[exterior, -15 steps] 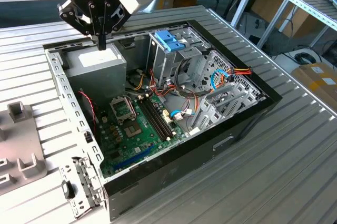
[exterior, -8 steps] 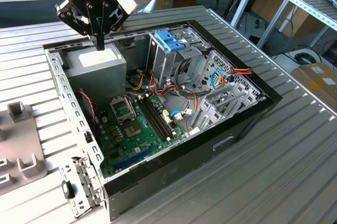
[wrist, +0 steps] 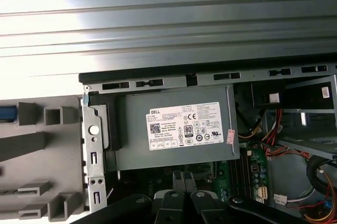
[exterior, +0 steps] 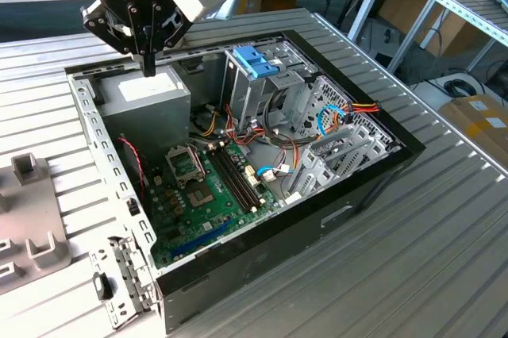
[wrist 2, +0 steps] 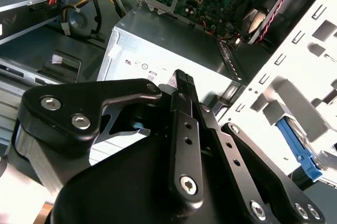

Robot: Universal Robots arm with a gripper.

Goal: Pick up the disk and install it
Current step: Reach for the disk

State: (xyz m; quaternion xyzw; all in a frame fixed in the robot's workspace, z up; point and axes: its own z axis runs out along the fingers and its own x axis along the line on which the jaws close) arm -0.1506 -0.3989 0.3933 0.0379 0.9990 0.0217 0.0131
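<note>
My gripper (exterior: 148, 68) hangs over the far left corner of the open computer case (exterior: 373, 175). It is just above the grey power-supply box (exterior: 147, 96) with its white sticker (wrist: 184, 125). Its two black fingers are shut together with nothing between them, as seen in both wrist views (wrist 2: 182, 79) (wrist: 182, 179). Past the case's perforated side wall (wrist 2: 295, 77) a blue toothed plastic strip (wrist 2: 298, 153) peeks out. It looks like the edge of the disk, and the rest of the disk is hidden. A blue sliver (wrist: 7, 112) also shows on the grey fixture (wrist: 37, 145).
Inside the case lie the green motherboard (exterior: 206, 187), bundles of coloured cables (exterior: 333, 116) and a tall metal drive cage with a blue handle (exterior: 254, 60). The case stands on a ribbed metal table (exterior: 444, 259). The grey fixture (exterior: 32, 219) sits at the exterior view's left.
</note>
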